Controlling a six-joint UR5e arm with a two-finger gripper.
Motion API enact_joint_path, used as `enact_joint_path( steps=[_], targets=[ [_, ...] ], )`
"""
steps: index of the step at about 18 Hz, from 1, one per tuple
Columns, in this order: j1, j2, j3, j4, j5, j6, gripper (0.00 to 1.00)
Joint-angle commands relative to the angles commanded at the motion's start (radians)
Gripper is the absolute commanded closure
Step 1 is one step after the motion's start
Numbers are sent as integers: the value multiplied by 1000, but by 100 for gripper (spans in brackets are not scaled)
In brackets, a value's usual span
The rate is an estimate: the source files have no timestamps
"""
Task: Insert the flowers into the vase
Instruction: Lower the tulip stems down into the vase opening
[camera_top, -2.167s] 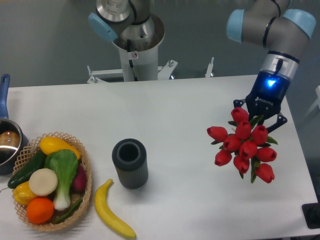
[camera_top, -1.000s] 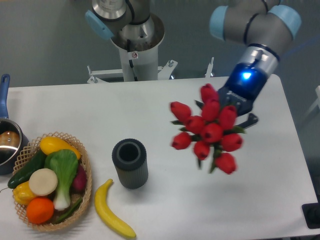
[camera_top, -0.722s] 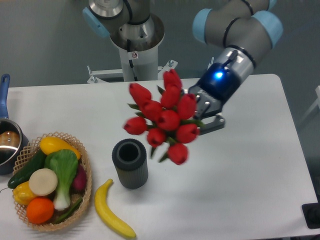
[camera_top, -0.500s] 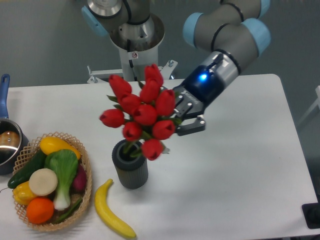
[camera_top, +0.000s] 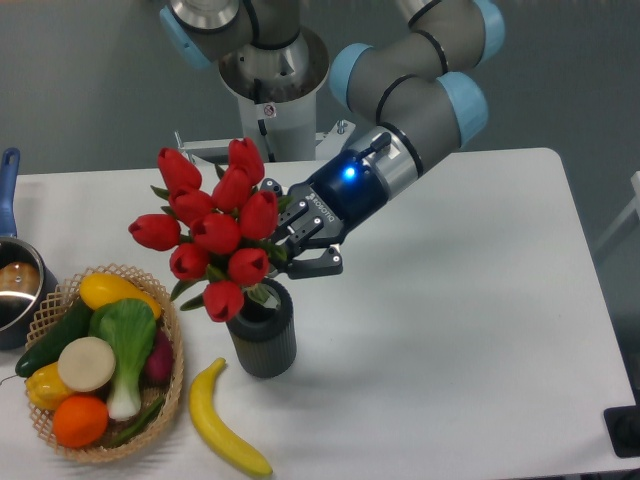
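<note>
Your gripper (camera_top: 287, 236) has its jaws clamped on the stems of the tulip bunch (camera_top: 212, 228), holding it tilted left directly over the dark grey ribbed vase (camera_top: 262, 336). The vase stands on the counter (camera_top: 450, 330) between the wicker basket (camera_top: 170, 385) and your arm.
</note>
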Motion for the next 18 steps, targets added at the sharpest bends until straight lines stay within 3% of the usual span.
enact_joint_path(
  steps=[3, 13, 18],
  targets=[
    [0, -3, -18, 0, -49, 5, 78],
    [6, -34, -31, 0, -49, 41, 78],
    [15, -54, -78, 0, -46, 109, 78]
  ],
)
